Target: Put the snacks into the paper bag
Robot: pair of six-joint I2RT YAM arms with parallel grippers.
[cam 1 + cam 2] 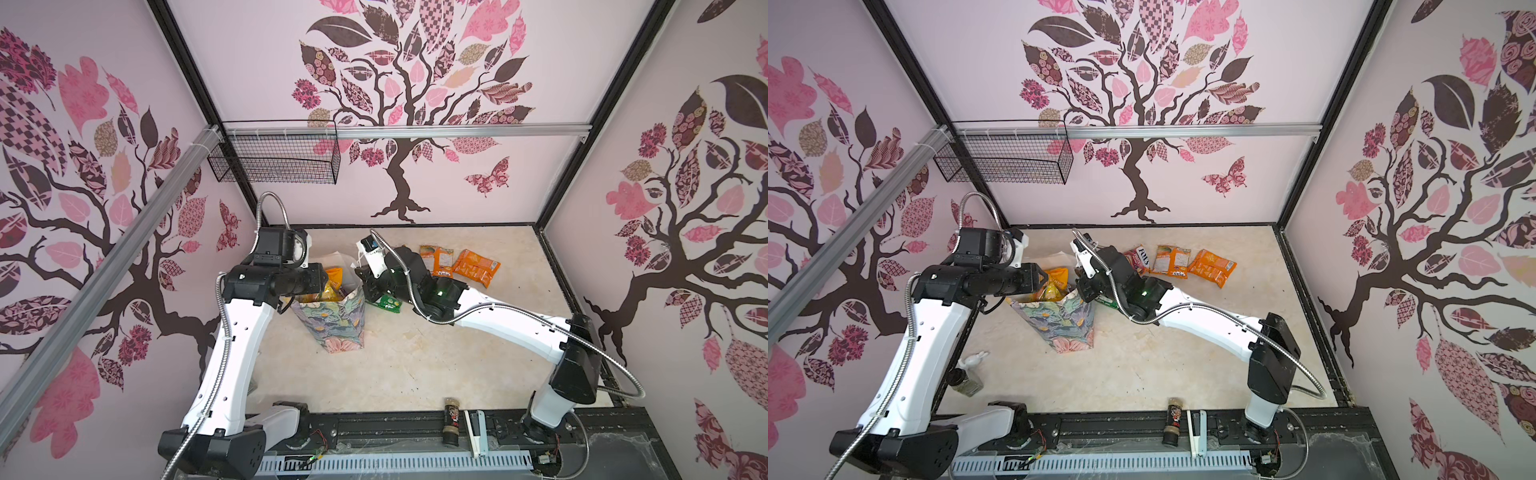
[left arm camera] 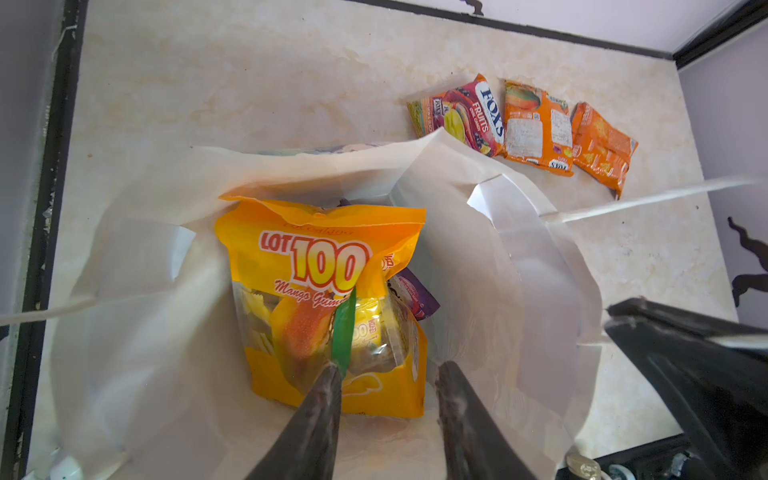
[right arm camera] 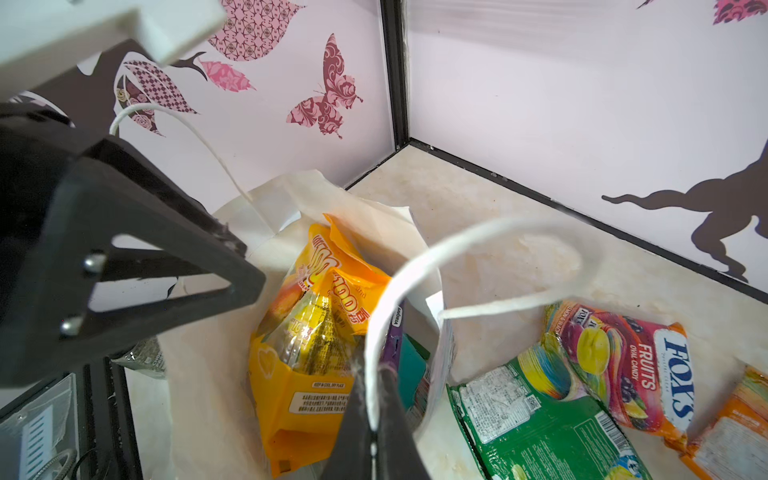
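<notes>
The left claw (image 2: 389, 368) hangs straight over the mouth of the paper bag (image 1: 332, 328), jaws partway apart with nothing plainly between them. A thin green strip (image 2: 345, 328) touches one fingertip, and I can't tell whether it's a packet seen edge-on or only trim. Directly below that claw a yellow mango gummy packet (image 2: 324, 257) stands on end inside the bag with a purple packet (image 2: 415, 295) tucked beside it, so I'd call the bag partly filled. Across the opening, the right claw (image 3: 376, 386) is clamped tight on the white cord handle (image 3: 457, 245), seemingly drawing that side outward to hold the mouth wide for drops. Just beside it on the tabletop (image 1: 415, 361) lies a green packet (image 3: 540, 424). Farther out are a FOX'S packet (image 2: 469, 112), an orange packet (image 2: 536, 124) and a second orange packet (image 2: 602, 141), none of them bagged yet. Whatever sits under the yellow packet is hidden, and from above the right arm's own wrist covers its claw.
</notes>
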